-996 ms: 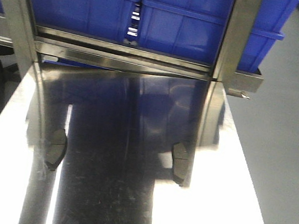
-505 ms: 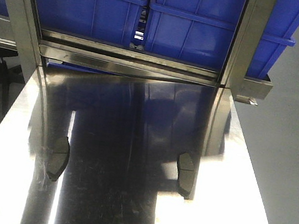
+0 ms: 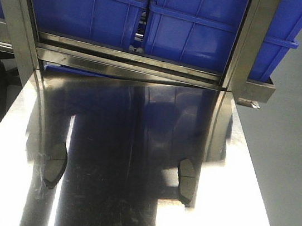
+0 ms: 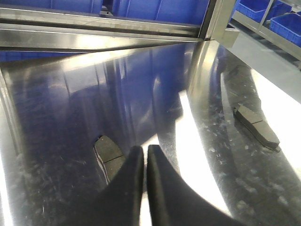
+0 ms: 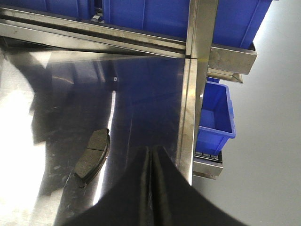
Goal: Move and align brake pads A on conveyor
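Two dark grey brake pads lie flat on the shiny steel table (image 3: 120, 210), each with a groove across its middle: a left pad (image 3: 55, 164) and a right pad (image 3: 186, 181). In the left wrist view my left gripper (image 4: 145, 150) is shut and empty. The left pad (image 4: 108, 151) lies just left of its tips, partly hidden behind a finger, and the right pad (image 4: 257, 126) lies far to the right. My right gripper (image 5: 152, 149) is shut and empty above the table. The right pad (image 5: 92, 154) lies apart from it, to its left. The conveyor is out of view.
A steel rack crosses the table's far end, with upright posts (image 3: 252, 43) and large blue bins (image 3: 87, 8); the left one holds red material. The table's right edge (image 5: 188, 117) drops to grey floor, with a small blue bin (image 5: 215, 117) below it.
The front view has shifted: rack and table sit further right in the picture than a second ago. Both pads keep their places on the steel table.
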Controlling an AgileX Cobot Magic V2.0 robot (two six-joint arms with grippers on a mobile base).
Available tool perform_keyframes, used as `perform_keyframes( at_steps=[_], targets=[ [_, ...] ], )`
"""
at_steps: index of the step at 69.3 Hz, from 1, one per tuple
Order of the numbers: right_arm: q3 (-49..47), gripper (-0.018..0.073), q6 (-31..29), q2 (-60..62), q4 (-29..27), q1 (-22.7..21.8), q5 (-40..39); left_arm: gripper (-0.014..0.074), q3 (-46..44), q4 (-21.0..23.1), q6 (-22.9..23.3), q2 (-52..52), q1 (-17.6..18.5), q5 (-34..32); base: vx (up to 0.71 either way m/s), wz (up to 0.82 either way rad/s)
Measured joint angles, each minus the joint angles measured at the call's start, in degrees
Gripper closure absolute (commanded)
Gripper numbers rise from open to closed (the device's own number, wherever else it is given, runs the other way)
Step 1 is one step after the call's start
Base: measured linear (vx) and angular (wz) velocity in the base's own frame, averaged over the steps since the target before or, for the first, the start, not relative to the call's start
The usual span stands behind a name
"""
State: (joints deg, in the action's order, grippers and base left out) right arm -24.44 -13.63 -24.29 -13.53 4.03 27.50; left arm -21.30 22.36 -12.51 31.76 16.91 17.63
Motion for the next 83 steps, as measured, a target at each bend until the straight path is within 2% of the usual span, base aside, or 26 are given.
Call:
perform_keyframes(
  at_steps=[83],
  targets=[
    [0.0,0.0569,0.0,0.0,0.0,0.0,0.0,0.0603,0.0,0.0,0.0,0.0,0.0,0.0,0.0,0.0]
  ],
)
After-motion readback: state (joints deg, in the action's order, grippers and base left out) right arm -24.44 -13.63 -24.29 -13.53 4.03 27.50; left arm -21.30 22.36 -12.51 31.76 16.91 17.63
